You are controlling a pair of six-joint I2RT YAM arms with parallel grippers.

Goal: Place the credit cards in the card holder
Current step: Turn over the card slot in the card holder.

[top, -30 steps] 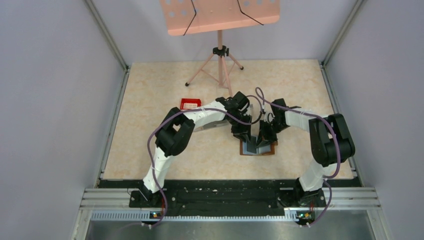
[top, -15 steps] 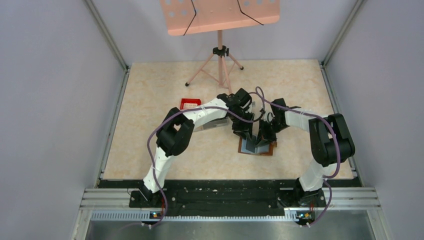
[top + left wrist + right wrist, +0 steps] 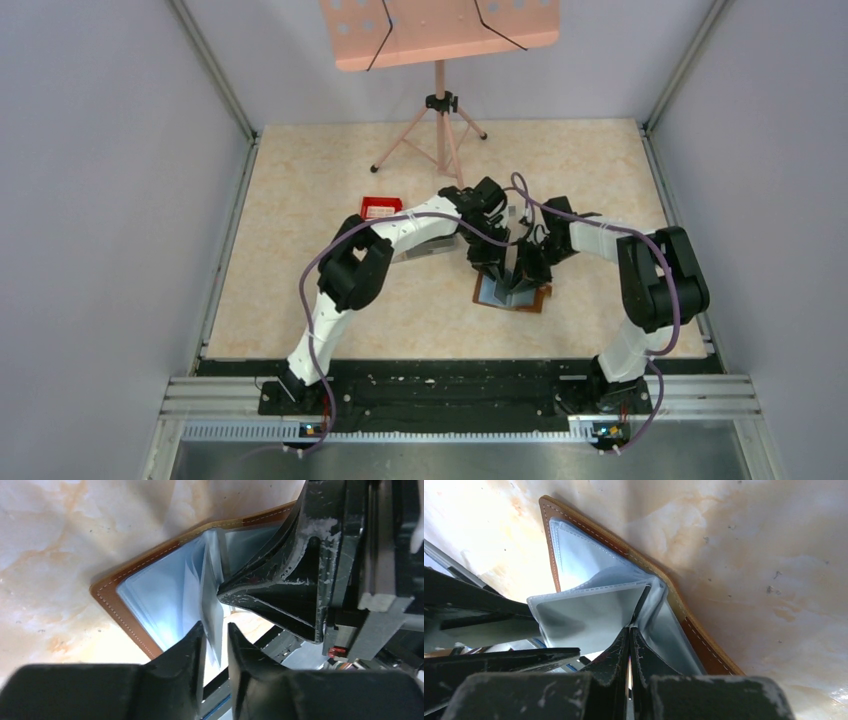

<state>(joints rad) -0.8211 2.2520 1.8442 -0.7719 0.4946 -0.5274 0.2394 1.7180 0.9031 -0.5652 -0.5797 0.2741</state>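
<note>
The card holder (image 3: 541,297) lies open on the table, a brown stitched leather cover (image 3: 127,625) with clear plastic sleeves fanned up from its spine. My left gripper (image 3: 216,626) stands narrowly open over it, with one clear sleeve leaf (image 3: 212,615) hanging loose between its fingers. My right gripper (image 3: 630,629) is shut on the base of a sleeve leaf (image 3: 589,610) near the spine of the holder (image 3: 704,645). In the top view both grippers (image 3: 497,268) (image 3: 528,270) meet over the holder. The credit cards are out of view.
A small red tray (image 3: 381,208) sits at the back left. A clear box (image 3: 425,250) lies partly under my left arm. A pink music stand's tripod (image 3: 440,130) stands at the far edge. Metal frame rails border both table sides.
The card holder has slid and turned slightly to the left under the grippers. My left wrist has shifted a little to the right, closer to the right gripper.
</note>
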